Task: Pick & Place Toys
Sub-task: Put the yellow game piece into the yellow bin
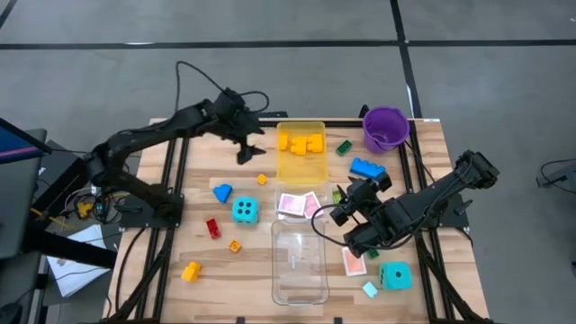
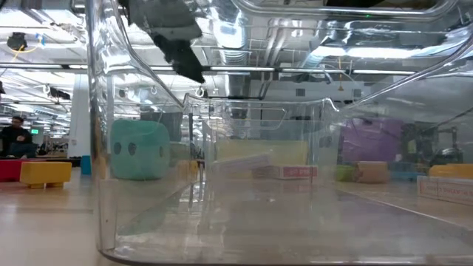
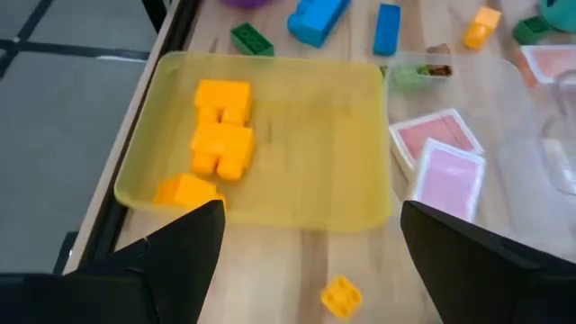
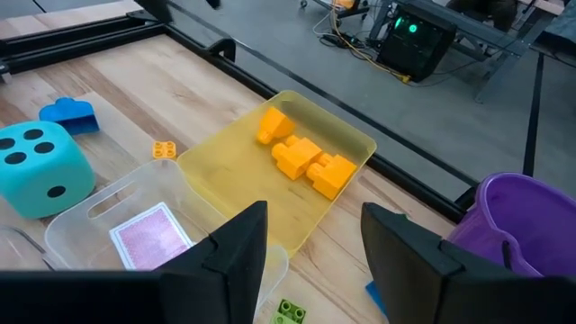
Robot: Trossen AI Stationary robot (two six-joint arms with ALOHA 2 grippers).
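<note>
From above, the left end effector (image 1: 249, 148) hangs just beside the yellow tray (image 1: 301, 167), fingers wide apart and holding nothing. The right end effector (image 1: 346, 203) is near the pink cards (image 1: 299, 204), half open and empty too. One dice (image 1: 244, 211) sits left of the cards.

Low down, the dice (image 2: 139, 149) shows through a clear tray (image 2: 222, 222) (a bit blurry).

The left wrist sees orange bricks (image 3: 220, 139) in the yellow tray.

The right wrist sees a purple bucket (image 4: 517, 220) on the table (image 4: 171, 99).
</note>
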